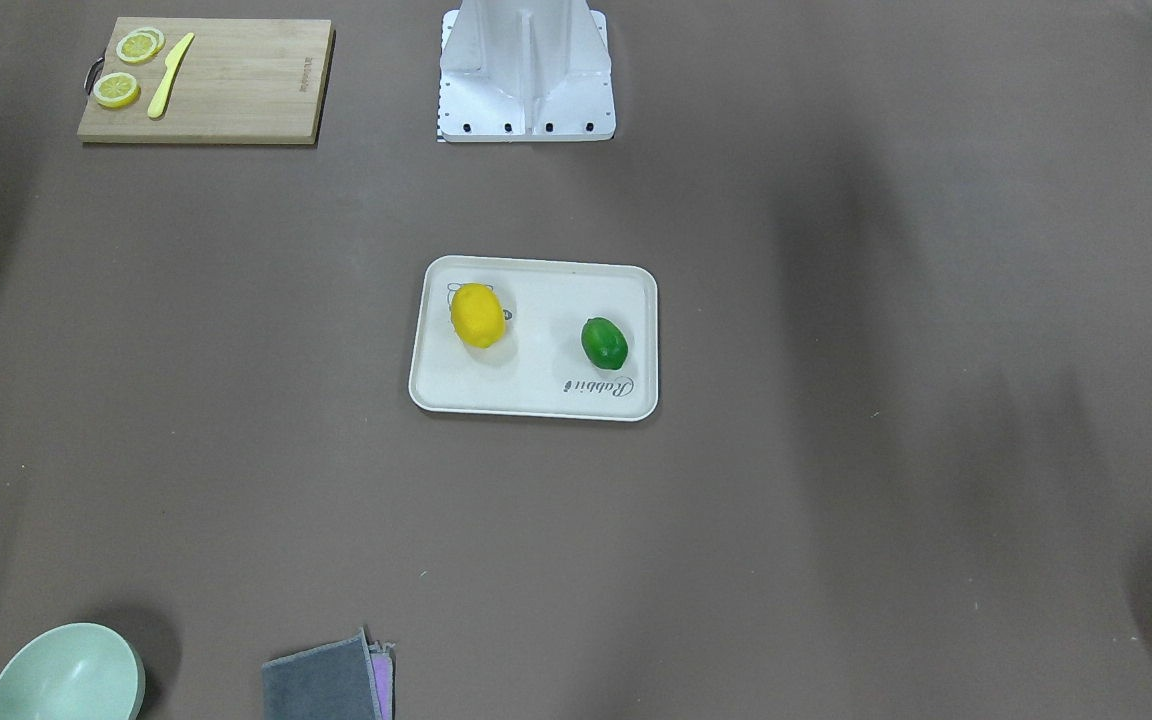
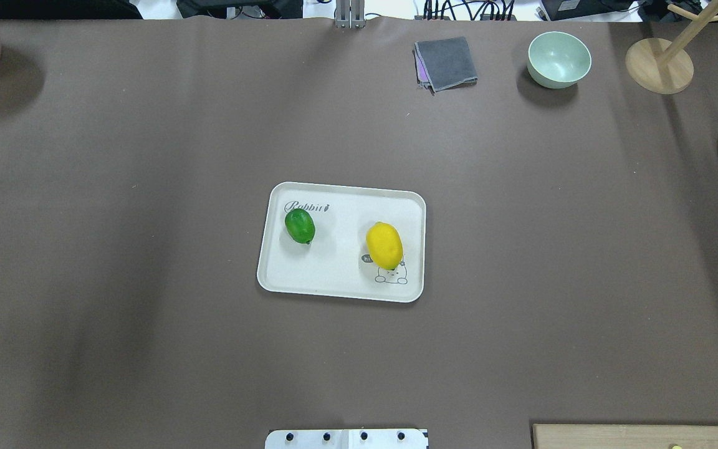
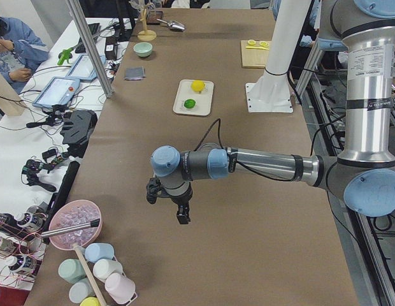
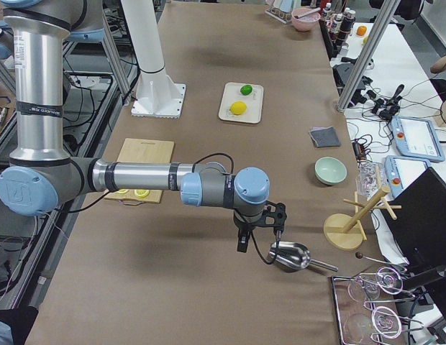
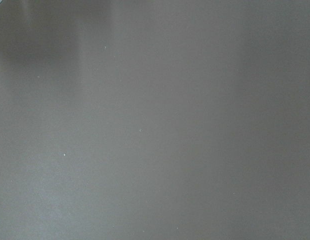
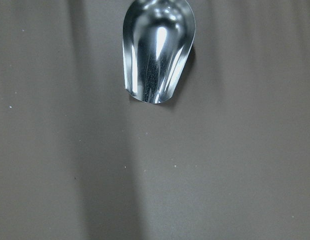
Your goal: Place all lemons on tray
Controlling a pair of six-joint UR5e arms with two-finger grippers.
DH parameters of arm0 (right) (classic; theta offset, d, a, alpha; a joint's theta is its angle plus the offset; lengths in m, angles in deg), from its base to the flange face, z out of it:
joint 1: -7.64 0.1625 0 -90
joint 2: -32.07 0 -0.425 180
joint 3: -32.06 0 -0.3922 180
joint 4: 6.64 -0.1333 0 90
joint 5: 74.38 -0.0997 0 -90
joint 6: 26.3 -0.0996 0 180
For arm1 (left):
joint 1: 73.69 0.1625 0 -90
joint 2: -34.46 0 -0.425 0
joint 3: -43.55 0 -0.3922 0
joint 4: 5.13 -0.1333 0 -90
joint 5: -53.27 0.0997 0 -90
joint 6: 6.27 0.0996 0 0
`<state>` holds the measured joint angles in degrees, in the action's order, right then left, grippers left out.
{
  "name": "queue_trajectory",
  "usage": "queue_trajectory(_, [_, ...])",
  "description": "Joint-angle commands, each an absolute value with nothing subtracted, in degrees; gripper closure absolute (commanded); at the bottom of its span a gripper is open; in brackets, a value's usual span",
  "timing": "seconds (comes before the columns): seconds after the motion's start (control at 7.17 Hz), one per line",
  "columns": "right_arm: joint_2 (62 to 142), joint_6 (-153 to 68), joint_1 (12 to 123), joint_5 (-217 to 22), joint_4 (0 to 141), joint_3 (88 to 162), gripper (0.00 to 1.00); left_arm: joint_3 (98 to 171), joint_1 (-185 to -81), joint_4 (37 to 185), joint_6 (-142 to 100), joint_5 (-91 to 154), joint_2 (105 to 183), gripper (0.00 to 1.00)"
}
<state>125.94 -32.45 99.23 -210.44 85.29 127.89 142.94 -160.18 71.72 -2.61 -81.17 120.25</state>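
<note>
- Your bench (image 2: 147,156) wears a plain brown cover. The tray (image 2: 340,255) sits at its middle.
- The yellow lemon (image 2: 384,245) and the green lemon (image 2: 300,226) both lie on the tray, apart from each other.
- Along the far edge you have a grey cloth (image 2: 445,63), a mint bowl (image 2: 559,58) and a wooden stand (image 2: 658,65).
- Only the front-facing view gives you the whole cutting board (image 1: 236,85), with lemon slices (image 1: 139,45) and a yellow knife (image 1: 170,75).
- Only the side views show the left arm (image 3: 261,164) and right arm (image 4: 137,176), plus white desks with tablets (image 3: 57,92).
- From there you cannot tell how the left jaws or right jaws stand.
- The right wrist view shows a metal scoop (image 6: 157,50); the left wrist view shows bare cover.
</note>
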Motion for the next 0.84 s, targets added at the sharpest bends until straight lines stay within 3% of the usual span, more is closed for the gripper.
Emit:
queue_trajectory(0.0, [126.0, -32.4, 99.3, -210.3, 85.3, 128.0, 0.00, 143.1, -160.8, 72.2, -2.1, -81.3, 118.1, 0.02])
queue_trajectory(0.7, [126.1, -32.0, 99.2, -210.3, 85.3, 128.0, 0.00, 144.5, -160.8, 71.8, -2.1, -81.2, 118.0, 0.02])
